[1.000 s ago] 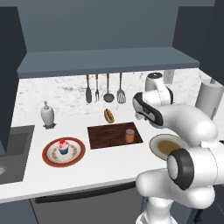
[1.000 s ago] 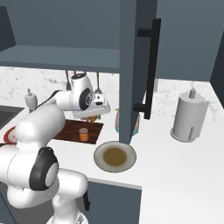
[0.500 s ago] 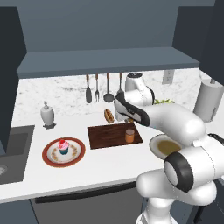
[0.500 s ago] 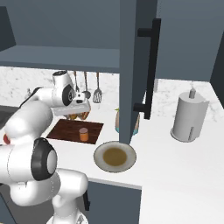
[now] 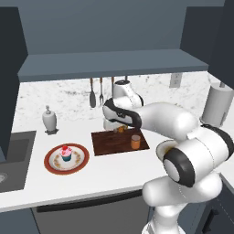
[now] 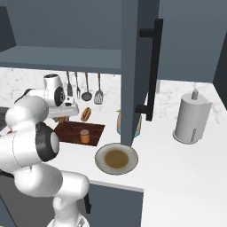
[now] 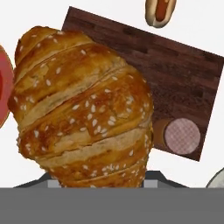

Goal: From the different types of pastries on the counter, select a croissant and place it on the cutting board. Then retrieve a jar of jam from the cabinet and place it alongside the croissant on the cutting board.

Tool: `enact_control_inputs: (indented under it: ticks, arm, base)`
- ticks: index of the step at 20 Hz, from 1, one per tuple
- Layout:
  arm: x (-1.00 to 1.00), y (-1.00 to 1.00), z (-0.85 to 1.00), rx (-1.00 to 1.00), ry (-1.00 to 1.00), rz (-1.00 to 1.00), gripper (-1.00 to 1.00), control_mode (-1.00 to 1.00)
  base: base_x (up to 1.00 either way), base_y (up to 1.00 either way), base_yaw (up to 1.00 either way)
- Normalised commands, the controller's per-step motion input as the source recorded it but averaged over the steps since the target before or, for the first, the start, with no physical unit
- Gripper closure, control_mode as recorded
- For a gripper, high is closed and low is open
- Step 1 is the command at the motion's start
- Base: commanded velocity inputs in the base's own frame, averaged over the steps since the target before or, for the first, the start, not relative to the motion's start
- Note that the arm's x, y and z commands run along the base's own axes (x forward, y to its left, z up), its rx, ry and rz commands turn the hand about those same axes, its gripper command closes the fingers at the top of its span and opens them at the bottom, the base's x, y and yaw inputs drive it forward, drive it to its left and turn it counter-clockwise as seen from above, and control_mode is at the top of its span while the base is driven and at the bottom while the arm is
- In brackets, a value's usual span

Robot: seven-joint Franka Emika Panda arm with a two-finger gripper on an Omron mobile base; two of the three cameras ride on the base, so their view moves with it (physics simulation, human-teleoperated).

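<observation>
The counter is a long white, grey-speckled worktop with a matching backsplash, running under a dark blue-grey cabinet whose flat shelf overhangs it. One cabinet door stands open at the right end. Four utensils hang on the backsplash. A sink is set into the far left of the worktop.

Count on the counter: one cutting board, dark brown and grained; one jar of jam, orange, standing upright on the board's right part; one croissant; one pink-topped cupcake on one red-rimmed plate, left of the board; one reddish-brown bun on the worktop behind the board; one white dispenser at far left; one paper towel roll at far right; one brown-centred plate near the front edge.

The gripper hangs over the far edge of the board. Its fingers are clenched on the croissant, which rises large between them in the hand view, above the board's left end and clear of the jar.
</observation>
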Motion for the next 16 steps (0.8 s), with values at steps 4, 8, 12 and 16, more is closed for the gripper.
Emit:
enact_control_inputs:
  ticks: [4,8,12,16]
  arm:
    - [0.48,0.31,-0.7,-0.14,-0.01,0.0,1.0,-1.0]
    - [0.44,0.16,-0.58,-0.1,-0.05,0.0,1.0,-1.0]
    - [0.39,0.06,-0.52,-0.03,0.0,0.0,1.0,-1.0]
    - [0.29,0.0,-0.4,0.0,0.0,0.0,1.0,-1.0]
  base:
    - [0.0,0.0,0.0]
    - [0.0,0.0,0.0]
    - [0.0,0.0,0.0]
    - [0.0,0.0,0.0]
